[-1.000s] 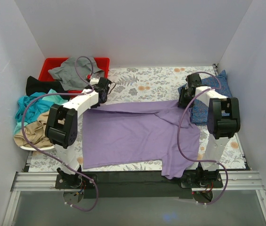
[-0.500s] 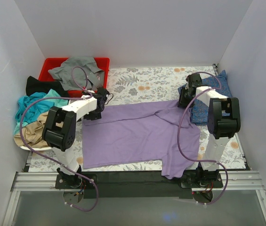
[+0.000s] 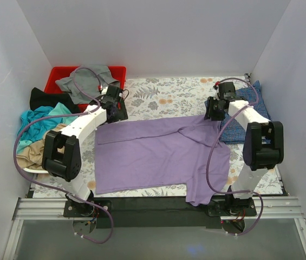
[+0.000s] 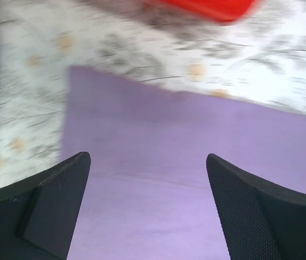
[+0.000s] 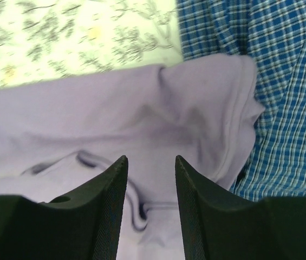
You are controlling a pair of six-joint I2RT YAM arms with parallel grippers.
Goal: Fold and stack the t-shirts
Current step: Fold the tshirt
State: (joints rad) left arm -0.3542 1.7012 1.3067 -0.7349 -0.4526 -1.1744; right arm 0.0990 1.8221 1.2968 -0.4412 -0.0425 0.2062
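left arm (image 3: 82, 125) and right arm (image 3: 243, 114) are both stretched out forward, left fingers (image 4: 50, 200) gaping wide, right fingers (image 5: 101, 211) only about half apart.

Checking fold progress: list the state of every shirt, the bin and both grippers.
lavender t-shirt: spread out, bunched at its right end
blue checked shirt: lying at right, lavender corner overlapping it
grey shirt: crumpled, draped over the red bin
red bin: holds the grey shirt
teal shirt, tan shirt, black shirt: heaped unfolded
left gripper: open, empty
right gripper: partly open, above lavender t-shirt
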